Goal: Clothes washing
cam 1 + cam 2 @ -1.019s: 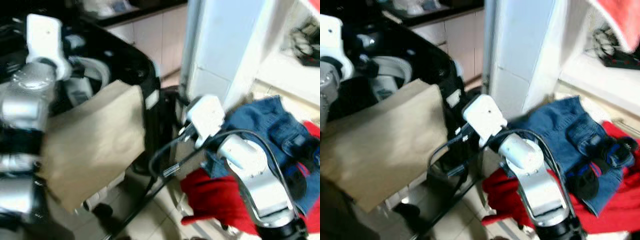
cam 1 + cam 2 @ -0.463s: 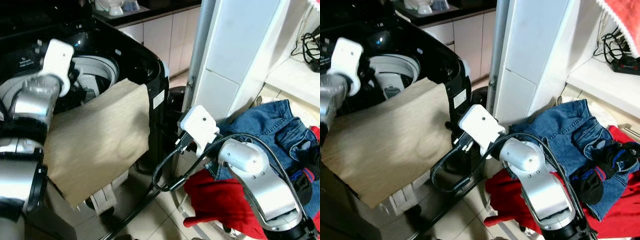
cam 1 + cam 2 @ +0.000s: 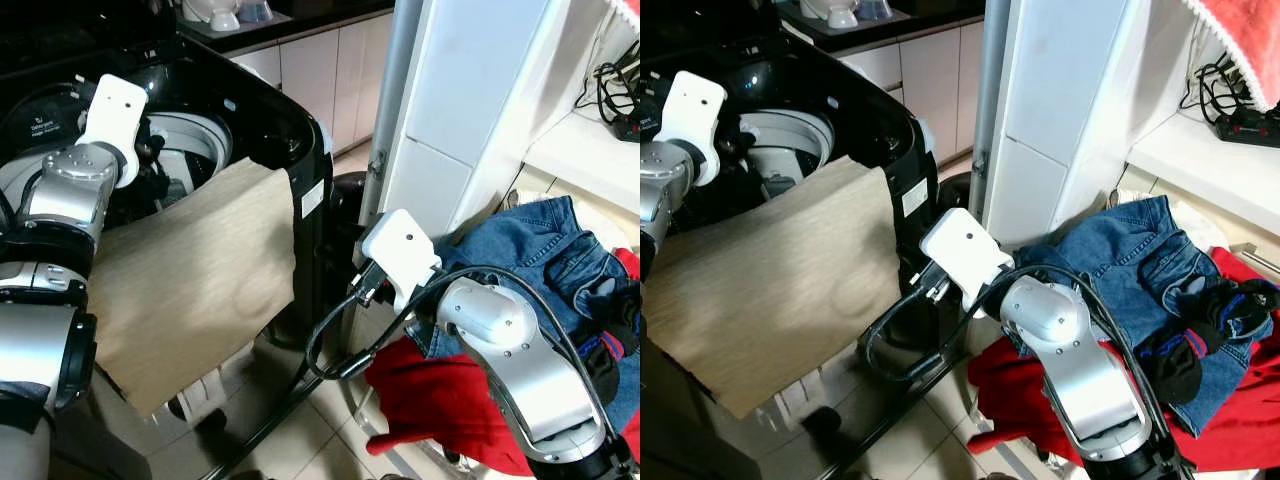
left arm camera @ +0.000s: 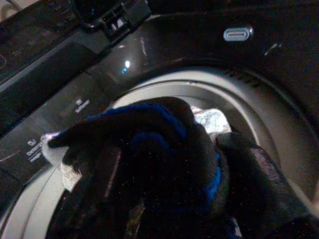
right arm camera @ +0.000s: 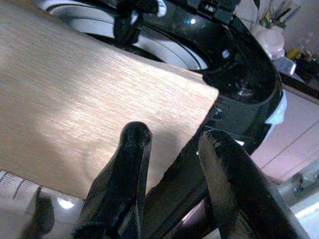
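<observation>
A black top-loading washing machine (image 3: 262, 112) stands at the left with its pale drum (image 3: 790, 135) open. My left arm (image 3: 75, 185) reaches over the rim into the drum. In the left wrist view my left gripper (image 4: 159, 194) is shut on a black garment with blue trim (image 4: 149, 134), held above the drum's ring. A tan flat panel (image 3: 190, 280) leans over the machine's front. My right gripper (image 5: 174, 142) hovers open beside that panel's corner, with nothing between its fingers. Blue jeans (image 3: 1120, 250) and a red garment (image 3: 440, 400) lie piled at the right.
A white pillar (image 3: 470, 100) rises just right of the machine. Another black and blue garment (image 3: 1200, 330) rests on the pile. A black cable (image 3: 330, 350) loops below my right wrist. White cupboards (image 3: 320, 70) stand behind; a shelf with a power strip (image 3: 1240, 125) is far right.
The head view has shifted and sharpened since a second ago. My left wrist has moved further over the drum. The right arm has barely moved.
</observation>
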`<state>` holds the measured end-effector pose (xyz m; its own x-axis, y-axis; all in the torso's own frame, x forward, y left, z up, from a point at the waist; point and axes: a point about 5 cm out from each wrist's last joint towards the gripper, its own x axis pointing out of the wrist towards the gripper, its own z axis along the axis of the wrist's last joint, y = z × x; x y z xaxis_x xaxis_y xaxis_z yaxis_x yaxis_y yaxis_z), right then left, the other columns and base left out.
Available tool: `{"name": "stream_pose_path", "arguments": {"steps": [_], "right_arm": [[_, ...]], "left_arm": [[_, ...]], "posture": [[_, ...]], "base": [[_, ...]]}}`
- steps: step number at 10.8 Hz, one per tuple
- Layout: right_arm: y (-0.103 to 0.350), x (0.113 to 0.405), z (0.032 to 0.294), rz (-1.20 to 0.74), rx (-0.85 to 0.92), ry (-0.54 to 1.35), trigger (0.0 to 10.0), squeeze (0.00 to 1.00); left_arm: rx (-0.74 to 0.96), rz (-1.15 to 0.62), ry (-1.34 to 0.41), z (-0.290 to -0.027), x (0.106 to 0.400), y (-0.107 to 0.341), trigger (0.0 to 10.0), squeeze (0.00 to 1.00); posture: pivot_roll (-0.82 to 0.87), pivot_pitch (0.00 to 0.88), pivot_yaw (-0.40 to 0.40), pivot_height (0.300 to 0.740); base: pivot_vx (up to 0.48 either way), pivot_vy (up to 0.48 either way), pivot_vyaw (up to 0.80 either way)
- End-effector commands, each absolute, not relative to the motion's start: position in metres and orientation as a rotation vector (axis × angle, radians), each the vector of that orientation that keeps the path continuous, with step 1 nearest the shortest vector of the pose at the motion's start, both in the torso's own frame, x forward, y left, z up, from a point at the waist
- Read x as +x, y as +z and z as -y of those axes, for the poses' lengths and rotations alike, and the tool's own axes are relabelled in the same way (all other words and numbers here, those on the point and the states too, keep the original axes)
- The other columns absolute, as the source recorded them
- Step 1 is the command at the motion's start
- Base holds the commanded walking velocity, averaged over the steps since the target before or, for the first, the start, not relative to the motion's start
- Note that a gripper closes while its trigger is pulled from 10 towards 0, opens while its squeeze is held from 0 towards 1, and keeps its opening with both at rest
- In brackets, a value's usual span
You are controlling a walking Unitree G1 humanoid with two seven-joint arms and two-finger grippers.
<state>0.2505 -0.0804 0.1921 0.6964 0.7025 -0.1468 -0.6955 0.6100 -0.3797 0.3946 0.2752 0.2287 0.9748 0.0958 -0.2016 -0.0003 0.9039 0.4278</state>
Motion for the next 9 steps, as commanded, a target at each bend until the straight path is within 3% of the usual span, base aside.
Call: {"name": "stream_pose_path", "arguments": {"steps": [1,6,7,9], "right_arm": [[0.199,0.253,0.083,0.037,-0.450,0.774,10.0,0.00],[0.199,0.269,0.099,0.011,-0.488,0.595,10.0,0.00],[0.196,0.276,0.109,-0.021,-0.480,0.485,10.0,0.00],[0.191,0.289,0.138,-0.076,-0.428,0.213,10.0,0.00]], "left_arm": [[0.465,-0.192,0.057,-0.275,0.397,0.240,10.0,1.00],[0.450,-0.170,0.086,-0.281,0.397,0.241,10.0,1.00],[0.410,-0.144,0.062,-0.277,0.398,0.242,10.0,1.00],[0.257,-0.031,-0.166,-0.243,0.403,0.244,10.0,1.00]], "posture": [[-0.08,0.000,0.034,0.740],[-0.08,0.000,0.034,0.740],[-0.08,0.000,0.036,0.740],[-0.08,0.000,0.047,0.740]], "base": [[0.000,0.000,0.00],[0.000,0.000,0.00],[0.000,0.000,0.00],[0.000,0.000,0.00]]}}
